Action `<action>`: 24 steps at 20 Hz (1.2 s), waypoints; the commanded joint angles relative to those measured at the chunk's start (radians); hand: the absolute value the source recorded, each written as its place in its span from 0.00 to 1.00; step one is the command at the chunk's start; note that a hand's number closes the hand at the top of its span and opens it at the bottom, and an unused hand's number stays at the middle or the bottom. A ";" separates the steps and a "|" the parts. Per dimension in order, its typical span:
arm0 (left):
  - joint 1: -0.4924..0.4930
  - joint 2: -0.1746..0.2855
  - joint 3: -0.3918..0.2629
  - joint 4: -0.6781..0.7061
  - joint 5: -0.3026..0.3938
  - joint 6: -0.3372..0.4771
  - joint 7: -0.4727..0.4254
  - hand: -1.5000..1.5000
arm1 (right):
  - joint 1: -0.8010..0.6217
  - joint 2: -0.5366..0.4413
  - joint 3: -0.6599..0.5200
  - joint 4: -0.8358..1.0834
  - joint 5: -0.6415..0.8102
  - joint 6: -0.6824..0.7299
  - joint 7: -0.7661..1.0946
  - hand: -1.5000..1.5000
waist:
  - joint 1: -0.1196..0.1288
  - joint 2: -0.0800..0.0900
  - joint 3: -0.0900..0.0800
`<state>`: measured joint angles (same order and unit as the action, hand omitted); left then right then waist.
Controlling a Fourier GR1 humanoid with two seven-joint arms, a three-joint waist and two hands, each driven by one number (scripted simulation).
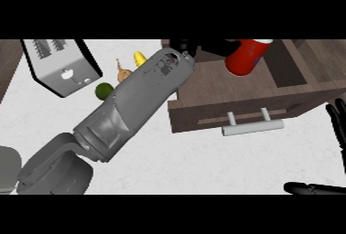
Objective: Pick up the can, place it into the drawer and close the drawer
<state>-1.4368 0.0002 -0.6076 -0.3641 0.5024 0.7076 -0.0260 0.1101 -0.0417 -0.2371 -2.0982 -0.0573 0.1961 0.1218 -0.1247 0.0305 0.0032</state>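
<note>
A red can (pixel 246 57) with a pale end is tilted over the open wooden drawer (pixel 297 68) at the upper right. My left forearm runs from the lower left up to the drawer. Its black left hand (pixel 202 45) is curled on the can's upper left side and is partly cut off by the picture's top. The drawer front (pixel 202 112) faces me with a pale bar handle (pixel 251 125). At the right edge my right hand (pixel 336 121) is open, fingers up, with its thumb lower down and apart from the drawer.
A silver toaster (pixel 57 64) stands at the upper left on the white counter (pixel 202 164). Beside my left forearm lie a green lime (pixel 103 90), a brownish item (pixel 123 72) and a yellow item (pixel 140 58).
</note>
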 commanded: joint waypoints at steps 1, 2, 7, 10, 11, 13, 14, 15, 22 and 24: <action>-0.008 0.000 -0.003 0.013 0.031 0.032 0.002 0.00 | -0.024 0.004 0.023 -0.013 0.016 -0.014 0.033 0.00 | -0.002 0.002 -0.001; -0.004 0.000 -0.013 0.018 0.025 0.043 -0.015 0.00 | -0.009 -0.022 -0.009 -0.026 -0.013 0.009 0.023 0.00 | -0.010 0.002 0.000; 0.023 0.000 -0.015 0.013 0.055 0.059 -0.061 0.00 | -0.010 -0.004 0.005 -0.048 -0.006 -0.008 0.036 0.00 | -0.006 0.003 -0.001; 0.022 0.000 -0.013 0.005 0.080 0.090 -0.065 0.00 | -0.028 -0.047 -0.011 -0.050 0.011 0.016 0.001 0.00 | -0.018 0.007 -0.001; 0.033 0.000 -0.019 0.001 0.083 0.099 -0.066 0.00 | 0.008 -0.062 -0.024 -0.063 0.022 0.035 -0.033 0.00 | -0.016 0.002 -0.001; 0.013 0.000 -0.005 0.003 0.101 0.091 -0.048 0.00 | -0.020 -0.107 -0.039 -0.099 0.087 0.022 -0.026 0.00 | -0.004 -0.001 -0.002; 0.013 0.000 -0.009 -0.011 0.111 0.093 -0.042 0.00 | -0.021 -0.115 -0.038 -0.101 0.105 0.022 -0.025 0.00 | 0.000 -0.002 -0.002; 0.038 0.000 -0.001 -0.034 0.126 0.092 -0.068 0.00 | 0.018 -0.109 -0.025 -0.105 0.141 0.035 -0.095 0.00 | -0.001 -0.003 -0.001; 0.040 0.000 0.007 -0.075 0.188 0.096 -0.119 0.00 | -0.063 -0.149 0.068 -0.103 0.325 0.017 -0.110 0.00 | 0.031 -0.002 -0.002; 0.009 0.000 -0.002 -0.077 0.200 0.099 -0.090 0.00 | -0.069 -0.156 0.088 -0.111 0.376 0.008 -0.105 0.00 | 0.041 -0.009 -0.002</action>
<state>-1.4150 0.0000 -0.6064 -0.4223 0.6758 0.7995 -0.1120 0.0581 -0.1831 -0.1882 -2.2109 0.2219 0.2152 0.0371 -0.1022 0.0268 0.0013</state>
